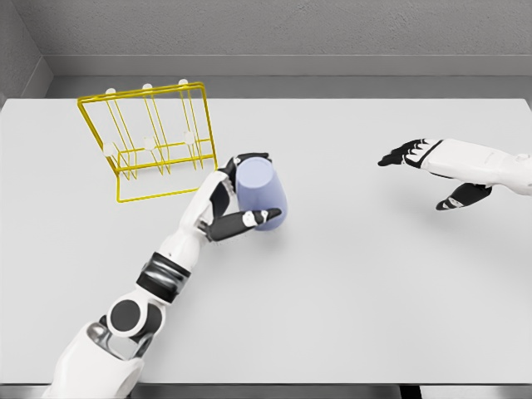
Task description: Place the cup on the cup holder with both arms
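Hiding the cup's (262, 196) near side, the left hand (235, 202) grips it; right hand (440, 170) spread, empty.

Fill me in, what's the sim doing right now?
The left hand has its fingers wrapped around a lavender cup on the white table, just right of the yellow wire cup holder. The cup isn't on the holder yet. The right hand hovers open at the far right, holding nothing.

Cup (261, 194): plain pale lavender-blue. Rack (150, 141) beyond left hand (230, 204): bright yellow wire, whitish peg tips. Both hands white with black fingers; right hand (440, 170) likewise. Worktop (349, 283): plain light grey.
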